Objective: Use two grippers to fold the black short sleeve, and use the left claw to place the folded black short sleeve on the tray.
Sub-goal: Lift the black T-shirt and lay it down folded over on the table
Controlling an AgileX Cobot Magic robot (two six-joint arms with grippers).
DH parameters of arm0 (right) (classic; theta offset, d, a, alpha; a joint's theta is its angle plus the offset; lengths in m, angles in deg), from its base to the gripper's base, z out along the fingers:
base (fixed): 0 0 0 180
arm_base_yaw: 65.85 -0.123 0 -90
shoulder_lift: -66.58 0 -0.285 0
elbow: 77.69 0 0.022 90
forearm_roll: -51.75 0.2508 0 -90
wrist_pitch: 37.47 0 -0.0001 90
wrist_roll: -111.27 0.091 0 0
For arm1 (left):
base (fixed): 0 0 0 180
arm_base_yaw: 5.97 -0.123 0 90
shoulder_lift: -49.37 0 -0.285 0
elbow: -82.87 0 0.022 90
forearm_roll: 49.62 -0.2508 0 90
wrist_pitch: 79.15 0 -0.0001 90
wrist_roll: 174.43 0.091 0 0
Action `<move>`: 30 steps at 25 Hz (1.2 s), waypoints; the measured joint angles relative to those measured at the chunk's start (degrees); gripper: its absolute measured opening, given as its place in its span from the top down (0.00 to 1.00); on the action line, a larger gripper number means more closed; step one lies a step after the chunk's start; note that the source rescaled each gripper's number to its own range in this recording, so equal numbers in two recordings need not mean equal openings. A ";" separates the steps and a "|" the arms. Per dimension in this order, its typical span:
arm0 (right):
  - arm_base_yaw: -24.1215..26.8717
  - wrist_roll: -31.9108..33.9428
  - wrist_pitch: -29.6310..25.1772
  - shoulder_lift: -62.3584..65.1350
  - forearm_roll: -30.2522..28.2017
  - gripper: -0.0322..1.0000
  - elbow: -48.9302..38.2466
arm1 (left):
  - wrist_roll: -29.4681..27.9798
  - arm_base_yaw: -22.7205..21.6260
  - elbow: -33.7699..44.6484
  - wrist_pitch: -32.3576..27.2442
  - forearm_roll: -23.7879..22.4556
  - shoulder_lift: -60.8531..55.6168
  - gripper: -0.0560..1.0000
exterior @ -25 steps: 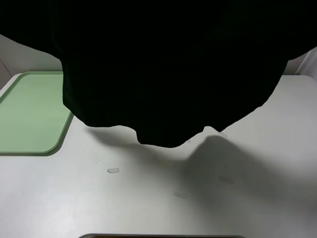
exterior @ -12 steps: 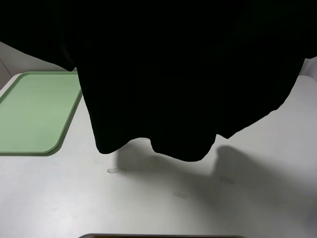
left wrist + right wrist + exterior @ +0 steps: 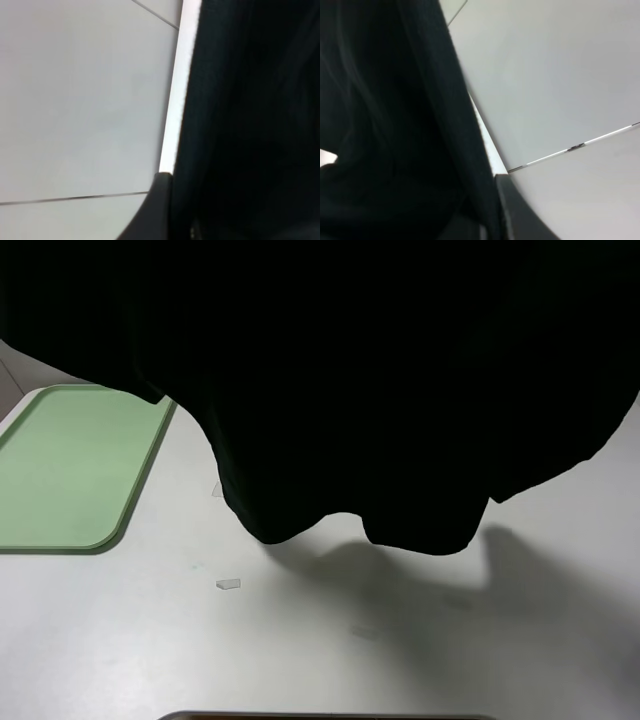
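Black short sleeve (image 3: 380, 390) hangs over tabletop (image 3: 300, 650) near green tray (image 3: 60, 470); both left gripper (image 3: 162, 212) and right gripper (image 3: 507, 212) are clamped.

The short sleeve (image 3: 380, 390) hangs over the table (image 3: 150, 640) (tray (image 3: 60, 470) at left).

The white surface (image 3: 120, 640) carried a few small translucent tabs. A clear tab (image 3: 228, 585) lay left of the middle and a fainter tab (image 3: 364, 633) nearer the front edge. A third tab (image 3: 457, 602) sat inside a broad soft shadow (image 3: 560, 610) on the right. A dark strip (image 3: 325, 716) ran along the bottom edge. In the left wrist view a pale panel (image 3: 75, 100) was crossed by a thin dark seam (image 3: 75, 198); the right wrist view showed a similar seam (image 3: 575, 146).
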 joint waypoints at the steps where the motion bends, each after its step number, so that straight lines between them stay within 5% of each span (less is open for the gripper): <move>1: 0.00 0.07 0.00 0.27 0.00 0.97 0.00 | 0.00 0.00 0.00 0.00 0.26 0.00 0.95; 22: 0.00 2.10 -1.26 4.66 3.73 0.97 0.00 | -5.44 0.00 0.16 -0.01 5.61 -0.19 0.95; 30: 0.00 2.75 -1.07 7.06 6.81 0.97 -2.38 | -8.10 0.00 5.85 -0.01 7.84 -5.60 0.95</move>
